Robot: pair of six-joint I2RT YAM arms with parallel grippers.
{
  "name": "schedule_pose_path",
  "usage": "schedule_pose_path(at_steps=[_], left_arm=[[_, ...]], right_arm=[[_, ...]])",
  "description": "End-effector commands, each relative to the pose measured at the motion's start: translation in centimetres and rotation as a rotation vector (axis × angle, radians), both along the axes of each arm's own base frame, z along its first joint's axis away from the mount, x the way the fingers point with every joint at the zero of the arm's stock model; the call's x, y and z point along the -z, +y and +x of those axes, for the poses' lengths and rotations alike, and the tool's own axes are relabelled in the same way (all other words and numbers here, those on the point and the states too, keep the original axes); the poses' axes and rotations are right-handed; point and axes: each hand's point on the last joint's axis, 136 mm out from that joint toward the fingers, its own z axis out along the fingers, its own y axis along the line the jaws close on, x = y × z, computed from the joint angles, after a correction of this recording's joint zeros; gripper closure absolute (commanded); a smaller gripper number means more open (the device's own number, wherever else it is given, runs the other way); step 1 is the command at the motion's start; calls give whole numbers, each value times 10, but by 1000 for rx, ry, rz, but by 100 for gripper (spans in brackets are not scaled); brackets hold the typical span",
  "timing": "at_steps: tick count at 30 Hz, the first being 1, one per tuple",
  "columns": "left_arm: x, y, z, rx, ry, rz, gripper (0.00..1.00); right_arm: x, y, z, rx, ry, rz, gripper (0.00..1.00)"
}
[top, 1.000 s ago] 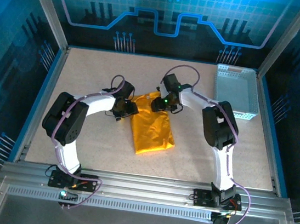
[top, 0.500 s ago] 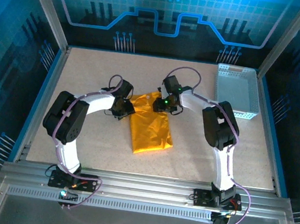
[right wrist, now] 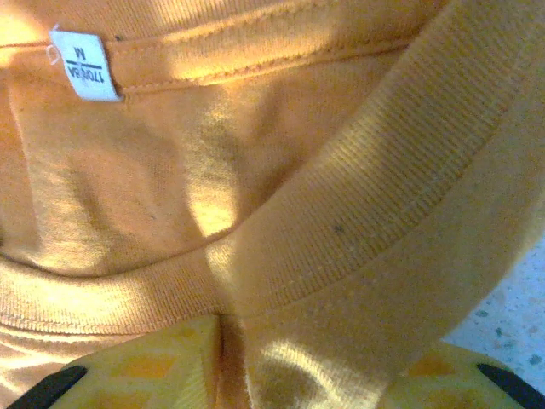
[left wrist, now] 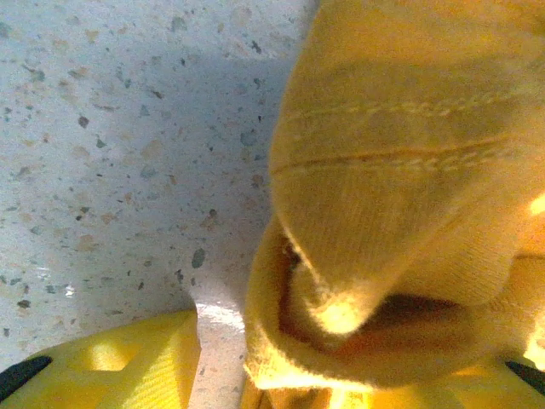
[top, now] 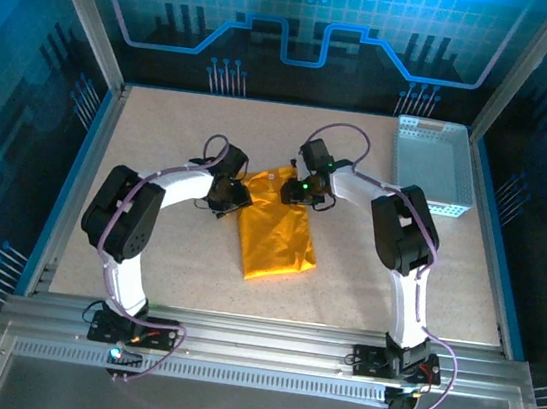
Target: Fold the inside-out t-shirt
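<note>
Orange-yellow cloth, the folded t-shirt (top: 275, 233), is laid on the speckled surface (top: 172, 131) well left of the pale basket (top: 434, 133), its collar straddled by the spread right gripper (top: 291, 193) on the basket side, its far top corner bracketed by the spread left gripper (top: 234, 198).

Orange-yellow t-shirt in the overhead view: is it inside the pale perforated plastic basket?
No, the soft orange-yellow t-shirt lies on the speckled table, well apart from the pale perforated plastic basket at far right.

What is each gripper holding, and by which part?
Left gripper: jaws open around a stitched fold of the t-shirt, not clamped. Right gripper: jaws straddle its collar ribbing; grip cannot be told.
</note>
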Motion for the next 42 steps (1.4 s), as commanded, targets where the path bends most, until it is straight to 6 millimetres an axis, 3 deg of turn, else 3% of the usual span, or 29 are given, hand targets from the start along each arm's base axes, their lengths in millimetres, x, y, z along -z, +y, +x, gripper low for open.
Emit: schedule_pose_path(at_steps=[1, 7, 11, 18, 26, 38, 42], left_arm=[[-2, -27, 33, 65, -151, -90, 49], [-54, -57, 40, 171, -280, -127, 48], [-66, -58, 48, 174, -302, -115, 45], [-47, -49, 48, 149, -242, -73, 38], [-22, -19, 43, 85, -184, -29, 33], [3, -39, 51, 142, -135, -108, 36], [1, -43, 54, 151, -150, -121, 45]], right_arm=[[-3, -3, -9, 6, 21, -7, 58], [-20, -15, 1, 42, -9, 2, 57], [-29, -19, 3, 38, -23, -3, 57], [-29, -26, 4, 54, -23, -7, 56], [-23, -39, 10, 108, -7, 7, 51], [-10, -27, 12, 88, 35, 33, 49], [-3, -21, 10, 76, 49, 19, 50]])
